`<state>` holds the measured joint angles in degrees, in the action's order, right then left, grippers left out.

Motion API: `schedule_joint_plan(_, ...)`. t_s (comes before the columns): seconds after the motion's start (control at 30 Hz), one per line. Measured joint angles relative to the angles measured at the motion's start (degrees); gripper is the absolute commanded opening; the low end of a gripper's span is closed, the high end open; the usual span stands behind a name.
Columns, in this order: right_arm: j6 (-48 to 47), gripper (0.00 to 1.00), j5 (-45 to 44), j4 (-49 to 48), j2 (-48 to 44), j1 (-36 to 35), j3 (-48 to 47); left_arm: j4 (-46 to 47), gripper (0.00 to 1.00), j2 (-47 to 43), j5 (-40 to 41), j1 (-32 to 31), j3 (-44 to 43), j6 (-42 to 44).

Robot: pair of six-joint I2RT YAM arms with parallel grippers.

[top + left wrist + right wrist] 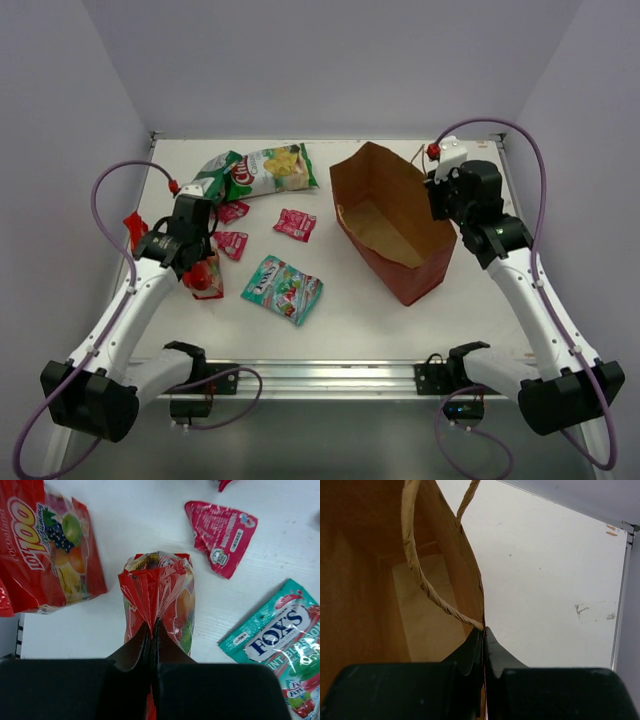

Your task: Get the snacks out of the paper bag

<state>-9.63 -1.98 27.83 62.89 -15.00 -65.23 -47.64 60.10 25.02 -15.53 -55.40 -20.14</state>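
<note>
The red-brown paper bag [392,225] stands open at the right; its tan inside [367,585] shows no packets. My right gripper [438,203] is shut on the bag's right rim [483,628], beside a twisted handle [427,587]. My left gripper [203,267] is shut on the top of a red fruit-print packet [159,592] standing on the table. A second red packet [47,545] lies to its left. The teal packet [283,288], the green-white chip bag [262,170] and three red-pink sachets [295,224] [232,243] [233,211] lie on the table.
White table [330,320] with grey walls at the back and sides and a metal rail along the near edge [320,375]. In the left wrist view one sachet [220,535] and the teal packet [280,640] lie to the right of the held packet.
</note>
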Motion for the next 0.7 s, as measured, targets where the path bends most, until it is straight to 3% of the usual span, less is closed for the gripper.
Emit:
schedule_joint_plan(0.17, 4.7, 0.0, -0.5, 0.2, 0.2, 3.0, -1.0, -0.3, 0.2, 4.1, -2.3, 3.4, 1.0, -0.9)
schedule_joint_plan(0.43, 15.5, 0.0, 0.0, 0.3, 4.0, 10.3, -9.2, -1.7, 0.31, 5.9, -1.8, 7.5, -0.1, -1.4)
schedule_joint_plan(0.53, 18.9, 0.0, 0.5, -0.7, 8.1, 11.0, -13.2, -2.4, 0.52, 6.6, -1.8, 8.0, -0.4, -1.2)
schedule_joint_plan(0.57, 19.9, 0.0, 0.9, -1.0, 9.6, 11.0, -14.3, -2.6, 0.71, 6.8, -1.9, 8.0, -0.5, -1.3)
schedule_joint_plan(0.67, 22.4, 0.0, 1.6, -1.2, 14.1, 11.3, -17.7, -3.8, 1.0, 6.8, -2.3, 8.0, -1.2, -0.8)
schedule_joint_plan(0.7, 23.1, 0.0, 1.7, -1.3, 15.5, 11.5, -18.6, -4.3, 1.0, 6.8, -2.4, 8.0, -2.0, -0.8)
